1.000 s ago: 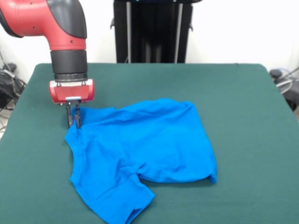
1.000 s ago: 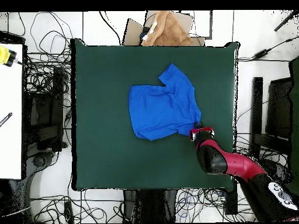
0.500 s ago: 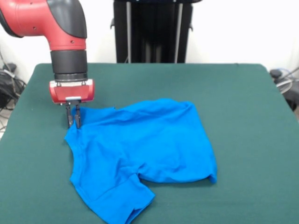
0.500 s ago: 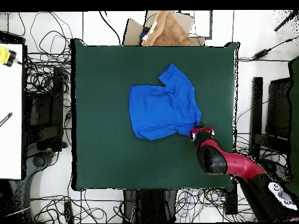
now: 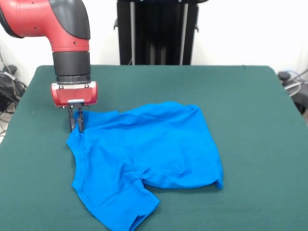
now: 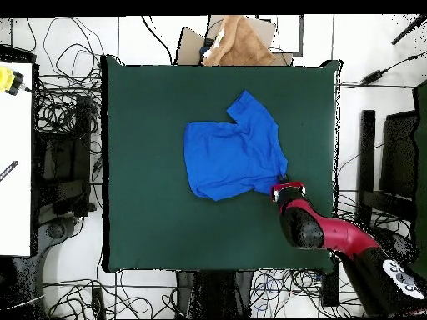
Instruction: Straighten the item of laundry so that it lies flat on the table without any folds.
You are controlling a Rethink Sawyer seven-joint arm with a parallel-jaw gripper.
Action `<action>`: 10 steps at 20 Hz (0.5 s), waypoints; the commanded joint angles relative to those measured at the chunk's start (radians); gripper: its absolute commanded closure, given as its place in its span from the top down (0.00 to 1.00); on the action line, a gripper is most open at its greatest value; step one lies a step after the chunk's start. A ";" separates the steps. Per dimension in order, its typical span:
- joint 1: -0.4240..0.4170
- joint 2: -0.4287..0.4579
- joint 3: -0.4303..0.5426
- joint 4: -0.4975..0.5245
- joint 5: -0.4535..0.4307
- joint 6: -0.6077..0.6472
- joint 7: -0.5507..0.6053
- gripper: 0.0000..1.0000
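The item of laundry (image 5: 149, 154) is a plain bright blue T-shirt lying crumpled on the green table (image 5: 250, 106), with one sleeve folded toward the front edge and wrinkles across its body. No print shows. My gripper (image 5: 76, 126) stands upright at the shirt's far left corner, its two fingers close together and pinched on the cloth's edge, which rises slightly to meet them. Seen from overhead, the item of laundry (image 6: 233, 154) sits a little right of the middle of the table (image 6: 142, 125), and the gripper (image 6: 278, 188) is at its lower right corner.
Wide bare felt surrounds the shirt on all sides. Past the table's far edge in the overhead view lies a cardboard box with brown cloth (image 6: 238, 46). Cables cover the floor around the table, and a white bench (image 6: 15, 158) stands at the left.
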 commanded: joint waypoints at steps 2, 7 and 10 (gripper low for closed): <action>0.024 0.062 -0.092 0.067 -0.033 0.261 0.028 0.00; -0.052 0.005 -0.058 0.079 -0.053 0.290 -0.031 0.00; -0.097 0.012 -0.019 0.053 -0.056 0.336 -0.084 0.00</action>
